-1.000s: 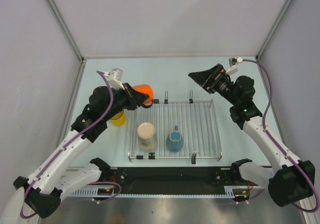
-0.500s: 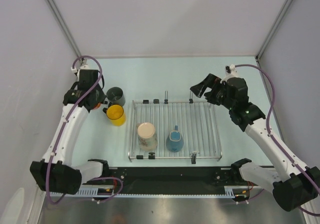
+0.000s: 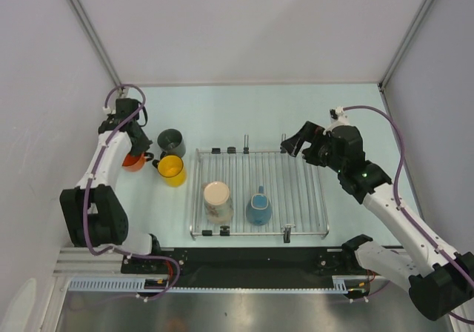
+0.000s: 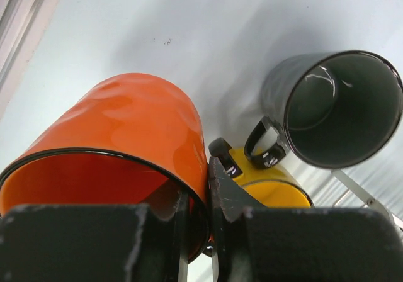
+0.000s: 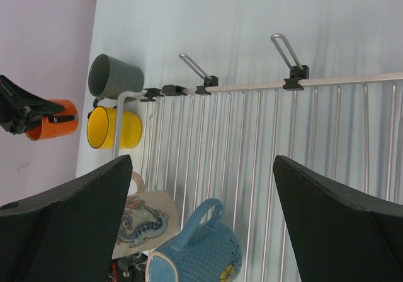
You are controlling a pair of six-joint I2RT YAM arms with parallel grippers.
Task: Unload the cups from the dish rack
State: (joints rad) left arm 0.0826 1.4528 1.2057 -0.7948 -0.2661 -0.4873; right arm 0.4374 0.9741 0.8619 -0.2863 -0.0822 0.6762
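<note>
My left gripper (image 3: 134, 152) is shut on the rim wall of the orange mug (image 3: 133, 161), one finger inside and one outside, seen close in the left wrist view (image 4: 126, 137). It holds the mug low at the table's far left. The dark grey-green mug (image 3: 172, 141) and the yellow mug (image 3: 172, 170) stand on the table just left of the dish rack (image 3: 296, 191). The cream-beige mug (image 3: 217, 201) and the blue mug (image 3: 258, 208) lie on the rack's near part. My right gripper (image 3: 298, 141) is open and empty above the rack's back right corner.
Grey walls close in the table on the left, back and right. Short upright posts (image 5: 284, 54) stand along the rack's back edge. The orange mug is close to the left wall and to the dark grey-green mug (image 4: 334, 106).
My left arm has swung the orange mug from the rack's back left corner out to the far left, past the grey-green and yellow mugs. My right gripper has moved down toward the rack's back edge.
</note>
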